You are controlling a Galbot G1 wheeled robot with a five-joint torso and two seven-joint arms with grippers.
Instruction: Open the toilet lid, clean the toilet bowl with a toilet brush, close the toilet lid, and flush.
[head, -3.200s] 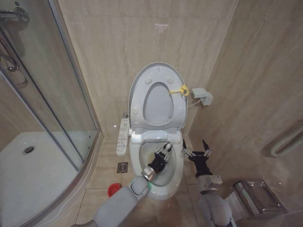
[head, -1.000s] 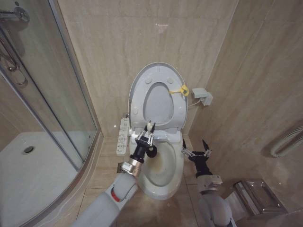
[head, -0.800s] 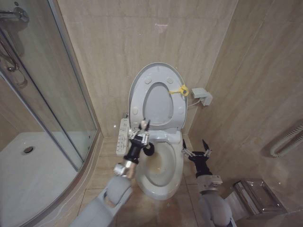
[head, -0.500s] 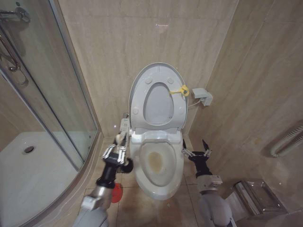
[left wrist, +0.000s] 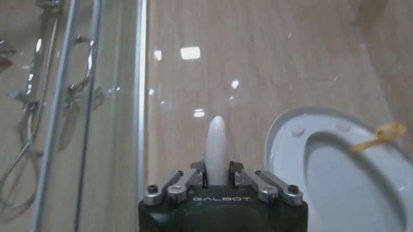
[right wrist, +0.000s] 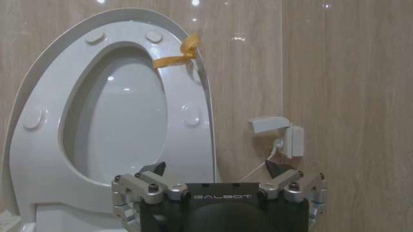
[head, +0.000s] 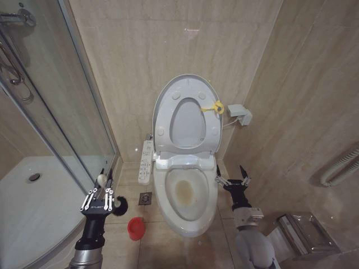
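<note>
Now the toilet brush is held clamped in the left end effector beside the red holder; moving over it before lowering is advised. Right end effector is spread wide.

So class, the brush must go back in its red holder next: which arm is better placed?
Left. The left gripper is shut on the toilet brush, up beside the red holder on the floor. The right gripper hangs open to the right of the toilet bowl.
</note>
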